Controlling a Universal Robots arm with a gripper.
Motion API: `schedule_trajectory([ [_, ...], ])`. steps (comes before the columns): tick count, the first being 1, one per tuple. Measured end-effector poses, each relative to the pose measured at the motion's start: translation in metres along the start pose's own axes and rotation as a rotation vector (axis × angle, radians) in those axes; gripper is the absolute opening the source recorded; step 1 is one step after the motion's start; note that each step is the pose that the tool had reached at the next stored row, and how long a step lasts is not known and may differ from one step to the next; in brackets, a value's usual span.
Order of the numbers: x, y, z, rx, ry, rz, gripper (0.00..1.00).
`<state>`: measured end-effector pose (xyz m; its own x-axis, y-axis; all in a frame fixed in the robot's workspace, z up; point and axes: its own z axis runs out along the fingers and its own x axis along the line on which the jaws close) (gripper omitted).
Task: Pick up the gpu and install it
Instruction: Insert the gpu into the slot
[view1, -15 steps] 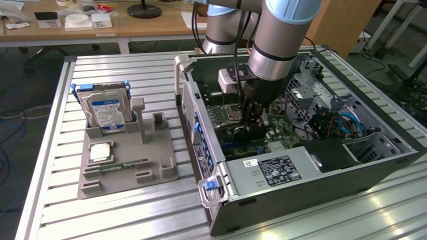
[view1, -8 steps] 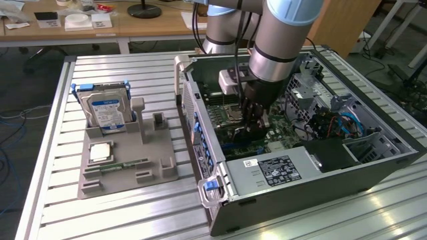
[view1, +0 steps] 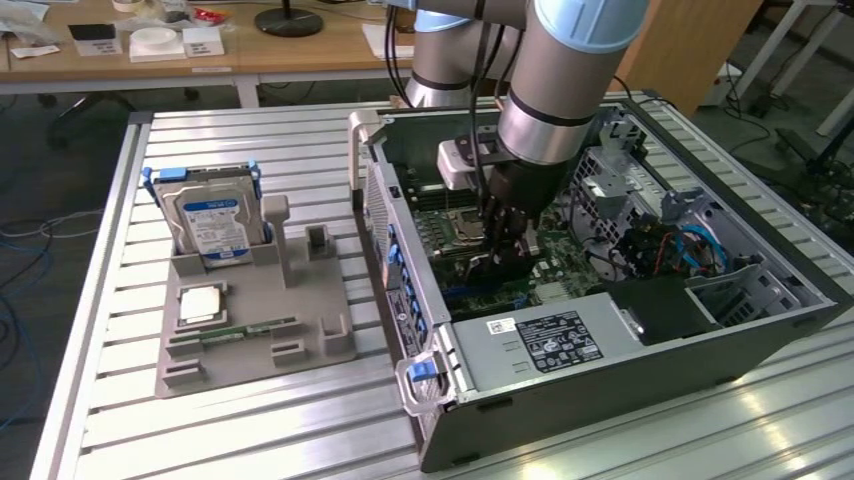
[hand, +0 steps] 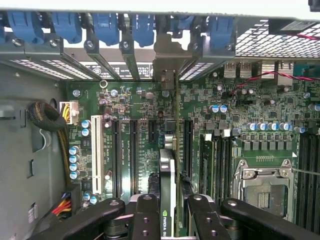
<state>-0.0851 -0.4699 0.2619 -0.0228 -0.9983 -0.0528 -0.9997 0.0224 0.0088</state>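
Black ribbed jaws (hand: 167, 220) pinch the thin flat gpu (hand: 168, 185) edge-on above the green motherboard (hand: 225, 125).

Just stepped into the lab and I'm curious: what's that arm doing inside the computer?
The arm's end effector is down inside the open computer case, gripping the gpu edge-on between its fingers. The card stands over the motherboard with its bracket end reaching the rear slot openings. Outside, a hard drive sits in a grey parts holder.
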Motion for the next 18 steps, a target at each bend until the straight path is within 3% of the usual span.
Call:
schedule_trajectory([
  [18,0.0001,0.0006,0.0007,0.0002,0.0001,0.000,0.26],
])
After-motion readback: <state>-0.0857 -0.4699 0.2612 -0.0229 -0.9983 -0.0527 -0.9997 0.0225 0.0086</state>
